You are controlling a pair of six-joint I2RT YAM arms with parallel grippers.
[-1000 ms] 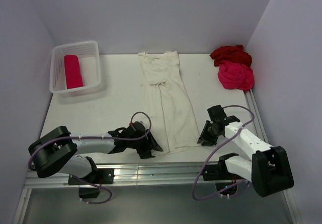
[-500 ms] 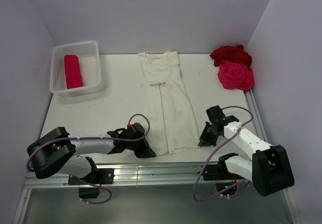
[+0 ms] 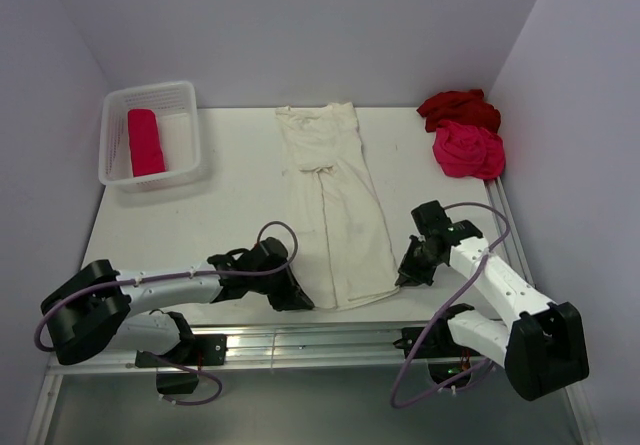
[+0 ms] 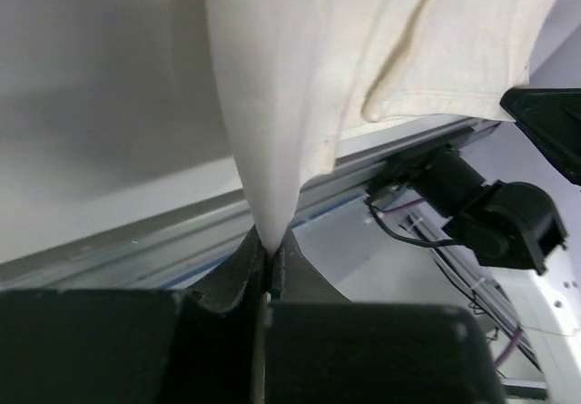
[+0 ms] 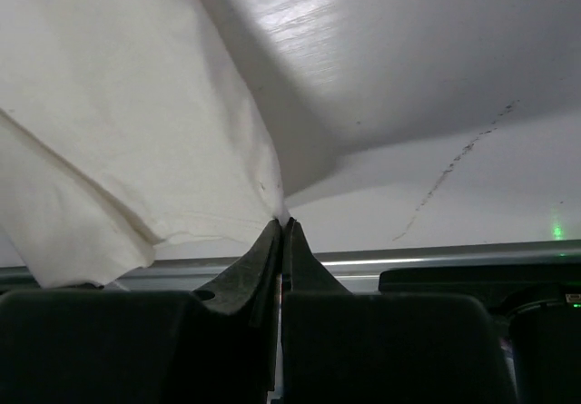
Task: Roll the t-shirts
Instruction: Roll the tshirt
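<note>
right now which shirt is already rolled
The bright pink-red shirt inside the white basket; the others lie flat or crumpled outside it.

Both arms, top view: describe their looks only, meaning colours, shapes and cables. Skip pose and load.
The left arm and right arm match: white tubular links, bulky black rounded joint housings, and a thin lavender cable looping along each. The left claw and right claw are black, each with two flat tapering fingers. No markings are legible.

Cream t-shirt (image 3: 335,210) flat, red t-shirt (image 3: 458,108), pink t-shirt (image 3: 467,150) crumpled, pink roll (image 3: 145,141)
</note>
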